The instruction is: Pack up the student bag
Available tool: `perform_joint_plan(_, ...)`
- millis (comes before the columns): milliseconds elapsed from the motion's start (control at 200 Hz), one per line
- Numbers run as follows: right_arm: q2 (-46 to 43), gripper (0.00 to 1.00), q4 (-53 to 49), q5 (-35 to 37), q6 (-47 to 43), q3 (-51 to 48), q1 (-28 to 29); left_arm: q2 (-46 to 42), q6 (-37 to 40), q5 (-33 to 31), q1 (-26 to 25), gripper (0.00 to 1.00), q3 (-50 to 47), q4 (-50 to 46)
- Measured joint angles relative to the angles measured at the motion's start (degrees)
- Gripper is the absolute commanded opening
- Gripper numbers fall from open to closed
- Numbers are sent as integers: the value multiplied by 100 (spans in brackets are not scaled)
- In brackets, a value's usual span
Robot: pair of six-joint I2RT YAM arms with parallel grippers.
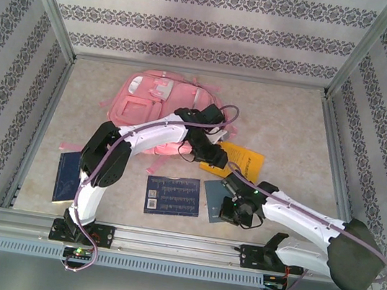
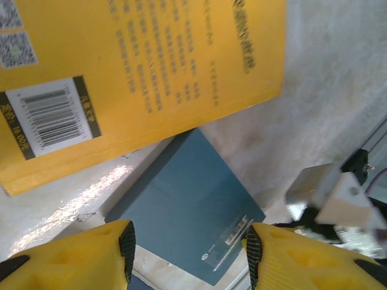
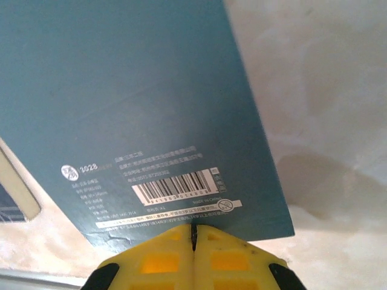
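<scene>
One teal book (image 3: 151, 109) beside the flat-lying student bag (image 1: 142, 97) seems the target: right claw (image 3: 193, 237) pinched shut at its edge, probably to lift it, left claw (image 2: 188, 254) hovering half-spread, empty.

Striped damask-print walls (image 1: 198, 14) box in a pale mottled counter (image 1: 290, 130), metal frame rails (image 1: 164, 241) along its edges, evenly lit.

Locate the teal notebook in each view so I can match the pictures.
Top external: teal notebook lower centre, right of the navy book.
Left wrist: teal notebook bottom centre, below the yellow book.
Right wrist: teal notebook across the upper left.
Shared landmark: its barcode, in both wrist views.
</scene>
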Motion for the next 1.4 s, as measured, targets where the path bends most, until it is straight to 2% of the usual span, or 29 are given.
perform_joint_plan(180, 149, 0, -68, 90, -144, 105, -612, 0, -105, -11, 0, 51, -413, 223)
perform_joint_plan(445, 605, 0, -310, 844, -879, 688, -1792, 13, -205, -98, -4, 50, -529, 417)
perform_joint_plan(535, 588, 21, -422, 905, -1062, 970, -1952, 52, -280, -136, -4, 49, -529, 485)
perform_joint_plan(620, 295, 37, -470, 863, -1189, 1012, -2028, 105, -369, -144, -24, 49, -542, 555)
perform_joint_plan(735, -531, 49, -525, 509, -1099, 686, -2352, 168, -474, -136, -94, 48, -614, 682)
perform_joint_plan(795, -931, 53, -544, 273, -1080, 409, -2575, 203, -531, -136, -140, 48, -649, 728)
perform_joint_plan(909, -1467, 54, -522, -249, -925, -188, -2938, 247, -616, -111, -188, 48, -715, 800)
perform_joint_plan(1014, -1615, 54, -428, -612, -796, -608, -3139, 304, -671, -74, -188, 48, -721, 826)
perform_joint_plan(1399, -1106, 50, 538, -1318, -551, -911, -3307, 448, -713, 20, -190, 46, -802, 942)
